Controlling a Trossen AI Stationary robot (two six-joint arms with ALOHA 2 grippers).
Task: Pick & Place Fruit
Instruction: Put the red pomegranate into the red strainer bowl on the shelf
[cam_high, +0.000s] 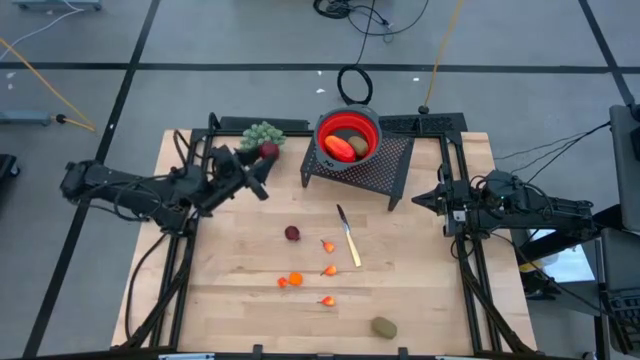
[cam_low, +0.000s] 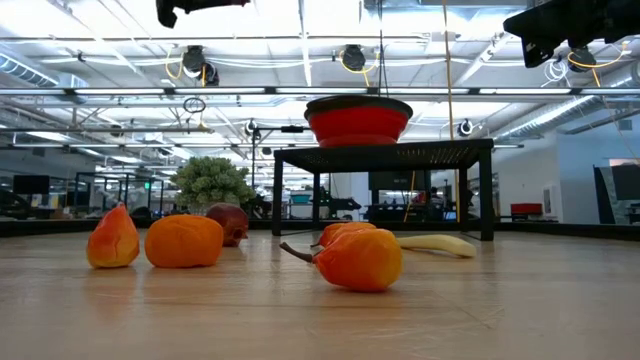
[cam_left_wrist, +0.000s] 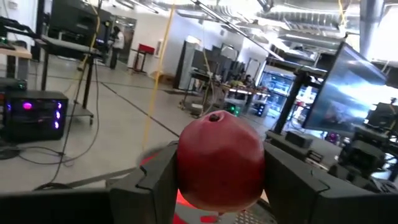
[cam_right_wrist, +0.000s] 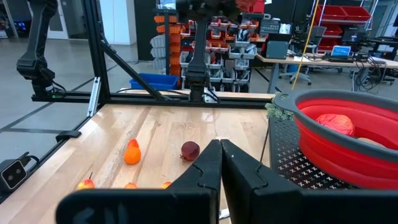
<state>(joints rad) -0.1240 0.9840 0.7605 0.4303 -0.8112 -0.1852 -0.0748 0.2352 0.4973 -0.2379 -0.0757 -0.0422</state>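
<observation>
While the right end effector (cam_right_wrist: 219, 163) waits with its fingers pressed together at the counter's (cam_high: 420, 300) right edge, the left end effector (cam_high: 262, 160) holds a dark red fruit (cam_left_wrist: 219, 160) between its fingers, aloft near the pale green bunch (cam_high: 262, 133), left of the red bowl (cam_high: 349, 136).

Fruit spread over the counter (cam_high: 230, 300), bowl (cam_high: 349, 133) on the rack (cam_high: 390, 165) behind.
Knife (cam_high: 348, 236) lies mid-counter; small pieces (cam_high: 295, 279) left of it, an oval fruit (cam_high: 384, 327) near the front edge.
</observation>
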